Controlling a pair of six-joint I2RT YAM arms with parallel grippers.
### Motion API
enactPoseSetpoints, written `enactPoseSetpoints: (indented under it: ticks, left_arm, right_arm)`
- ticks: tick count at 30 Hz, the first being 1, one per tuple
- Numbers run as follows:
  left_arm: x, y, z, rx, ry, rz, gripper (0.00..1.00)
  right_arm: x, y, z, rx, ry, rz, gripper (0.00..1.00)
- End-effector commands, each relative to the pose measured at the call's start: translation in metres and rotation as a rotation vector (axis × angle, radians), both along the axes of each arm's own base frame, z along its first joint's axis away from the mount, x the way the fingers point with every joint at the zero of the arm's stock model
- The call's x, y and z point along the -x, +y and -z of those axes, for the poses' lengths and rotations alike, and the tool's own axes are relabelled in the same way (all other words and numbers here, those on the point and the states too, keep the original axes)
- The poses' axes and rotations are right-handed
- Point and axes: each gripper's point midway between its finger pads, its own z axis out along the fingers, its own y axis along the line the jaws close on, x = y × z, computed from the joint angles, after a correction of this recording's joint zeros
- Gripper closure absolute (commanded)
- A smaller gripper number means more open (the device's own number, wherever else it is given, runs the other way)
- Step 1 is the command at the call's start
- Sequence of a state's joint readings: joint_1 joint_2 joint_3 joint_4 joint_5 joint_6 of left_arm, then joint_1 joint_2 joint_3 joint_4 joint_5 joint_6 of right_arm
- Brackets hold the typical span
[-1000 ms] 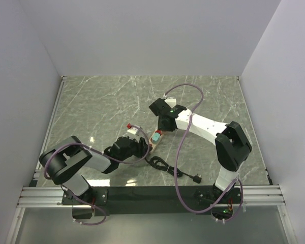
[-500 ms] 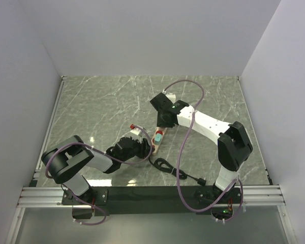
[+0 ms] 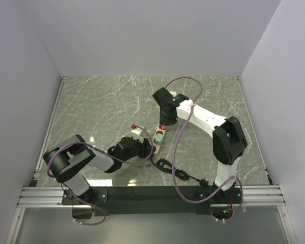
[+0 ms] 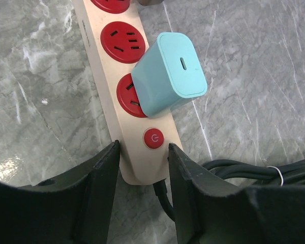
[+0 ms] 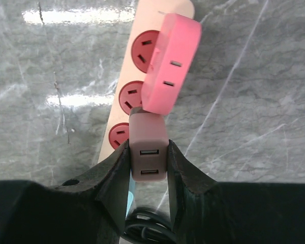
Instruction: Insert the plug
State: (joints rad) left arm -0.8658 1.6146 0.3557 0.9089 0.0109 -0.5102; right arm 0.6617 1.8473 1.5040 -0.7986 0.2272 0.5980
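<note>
A beige power strip (image 3: 155,145) with red sockets lies mid-table. My left gripper (image 4: 142,152) is shut on the power strip's (image 4: 104,61) end beside the red power button (image 4: 153,138). A teal charger (image 4: 169,73) sits in the nearest socket. My right gripper (image 5: 148,152) is shut on a mauve USB plug (image 5: 148,147) and holds it over the strip's (image 5: 127,71) middle sockets, close beside a pink plug (image 5: 171,61) seated in the strip. The mauve plug's prongs are hidden. In the top view the right gripper (image 3: 164,122) is over the strip's far end.
The strip's black cable (image 3: 168,166) lies coiled near the front edge, its end plug (image 3: 203,181) lying by the right arm's base. It also shows in the left wrist view (image 4: 234,170). A small red-and-white part sits on the left arm's wrist.
The right arm's wrist has swung toward the back while its gripper stayed over the strip. The left gripper and the strip's end shifted slightly right, and the cable's end plug slid right.
</note>
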Motion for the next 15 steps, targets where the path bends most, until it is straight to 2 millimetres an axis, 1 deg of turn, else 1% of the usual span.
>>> enactPoseSetpoints:
  ticks: [1,6,10,15]
  left_arm:
    - [0.003,-0.022,-0.02,0.071,-0.025,0.059,0.52]
    - [0.005,-0.027,-0.015,0.059,-0.015,0.07,0.52]
    - [0.005,-0.029,-0.015,0.062,-0.012,0.071,0.52]
    - [0.008,-0.035,-0.014,0.06,-0.009,0.086,0.53]
  right_arm:
    - [0.0,-0.006,-0.009,0.0,-0.005,-0.013,1.0]
    - [-0.007,-0.015,-0.01,0.014,-0.017,0.016,1.0]
    - [-0.012,-0.016,-0.007,0.022,-0.017,0.025,1.0]
    - [-0.016,-0.008,-0.007,-0.01,-0.027,0.007,1.0]
